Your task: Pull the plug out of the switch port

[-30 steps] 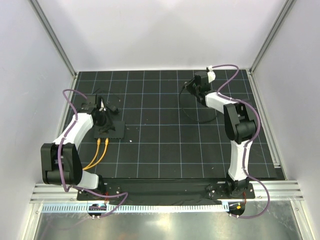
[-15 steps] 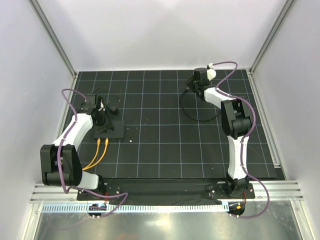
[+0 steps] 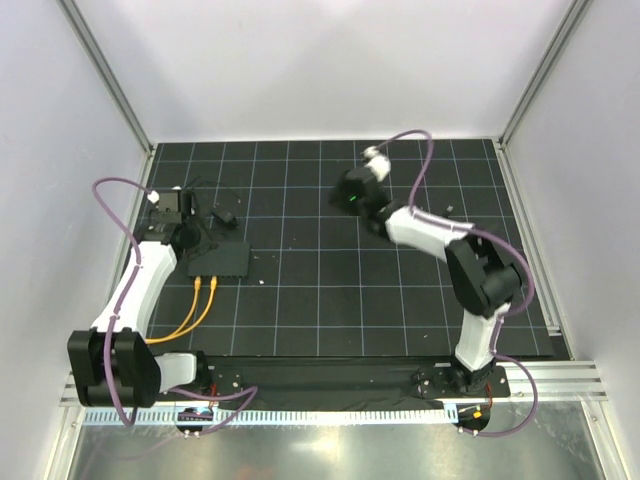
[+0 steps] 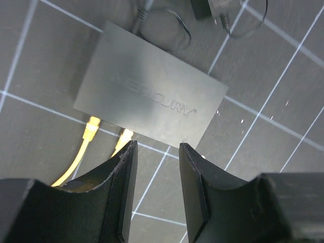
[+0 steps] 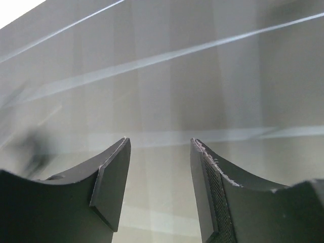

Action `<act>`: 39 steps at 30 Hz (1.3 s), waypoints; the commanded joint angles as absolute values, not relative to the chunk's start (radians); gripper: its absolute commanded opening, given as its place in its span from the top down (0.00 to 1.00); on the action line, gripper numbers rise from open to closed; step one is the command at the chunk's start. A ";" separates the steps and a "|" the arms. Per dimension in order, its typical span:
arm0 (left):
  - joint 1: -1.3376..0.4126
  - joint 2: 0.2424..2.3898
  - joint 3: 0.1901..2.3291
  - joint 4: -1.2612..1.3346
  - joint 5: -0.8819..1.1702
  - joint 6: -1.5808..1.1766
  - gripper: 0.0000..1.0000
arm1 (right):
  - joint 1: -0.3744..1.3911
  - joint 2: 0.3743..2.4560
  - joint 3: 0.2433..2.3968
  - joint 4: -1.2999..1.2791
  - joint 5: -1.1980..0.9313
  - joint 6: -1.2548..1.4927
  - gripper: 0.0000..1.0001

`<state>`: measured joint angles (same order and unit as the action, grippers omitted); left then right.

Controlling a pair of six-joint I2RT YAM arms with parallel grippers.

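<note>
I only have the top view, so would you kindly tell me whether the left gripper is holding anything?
Observer: No; the left gripper is open and empty, pointed at the switch.
Operator: Are both plugs in?
Observer: Both yellow plugs meet its edge, apparently seated.
Operator: And the other arm?
Observer: The right gripper is open, empty too.
</note>
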<state>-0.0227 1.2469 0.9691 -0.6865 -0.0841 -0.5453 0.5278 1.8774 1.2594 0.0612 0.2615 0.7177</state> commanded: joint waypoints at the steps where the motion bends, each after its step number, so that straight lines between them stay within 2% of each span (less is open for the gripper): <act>1: -0.008 1.200 0.982 -0.658 -0.158 -0.610 0.58 | 0.701 1.763 1.146 0.323 0.244 0.727 0.44; 5: -0.005 1.190 0.971 -0.640 -0.221 -0.580 0.58 | 0.901 1.792 1.069 0.518 0.279 0.816 0.46; 9: 0.060 1.197 0.968 -0.634 -0.195 -0.548 0.55 | 1.001 1.902 1.144 0.569 0.278 0.868 0.46; 13: 0.109 1.212 0.951 -0.630 -0.129 -0.509 0.50 | 1.051 2.000 1.196 0.644 0.258 0.980 0.46; 17: 0.118 1.238 0.951 -0.635 -0.103 -0.485 0.50 | 1.101 2.089 1.276 0.669 0.287 1.049 0.46; 25: 0.117 1.226 0.946 -0.638 -0.129 -0.466 0.49 | 1.147 2.169 1.431 0.532 0.377 1.141 0.44; 39: 0.117 1.282 0.933 -0.618 -0.069 -0.462 0.51 | 1.219 2.287 1.440 0.591 0.388 1.124 0.48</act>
